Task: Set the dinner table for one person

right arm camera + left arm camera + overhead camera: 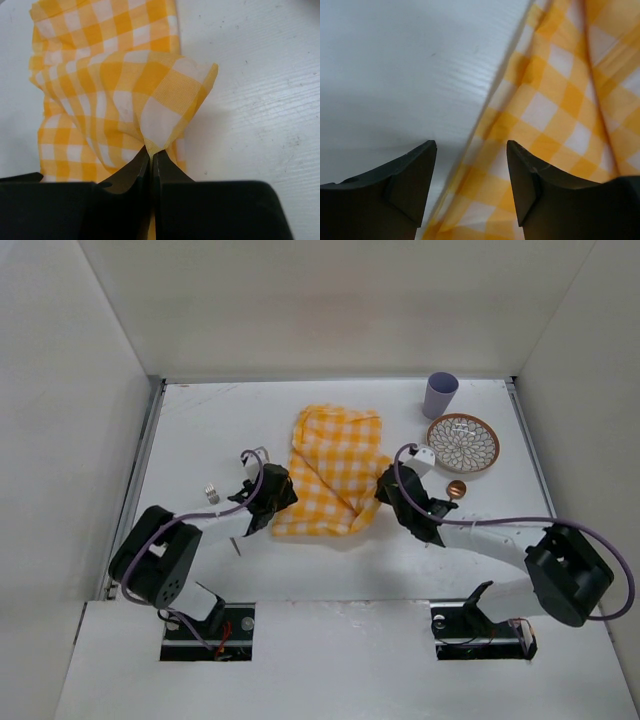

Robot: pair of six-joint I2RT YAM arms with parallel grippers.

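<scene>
Dinner table (205, 430) is lying white & flat under everything, w/ the yellow-and-white checked cloth (335, 465) sitting rumpled nr its ctr. Right gripper (151, 152) is pinching the cloth's right edge, fingers pressed tight together on a raised peak of fabric. Left gripper (470, 145) is sitting at the cloth's left edge w/ fingers spread apart, one over bare table, the other over fabric, gripping nothing. At far right a lavender cup (440, 393) is standing upright, a patterned plate (462, 442) lying just nearer than it, & a small copper-coloured round item (456, 488) resting nr the plate's near edge. A small silvery item (211, 493), too small to identify, is lying left of the left gripper.
</scene>
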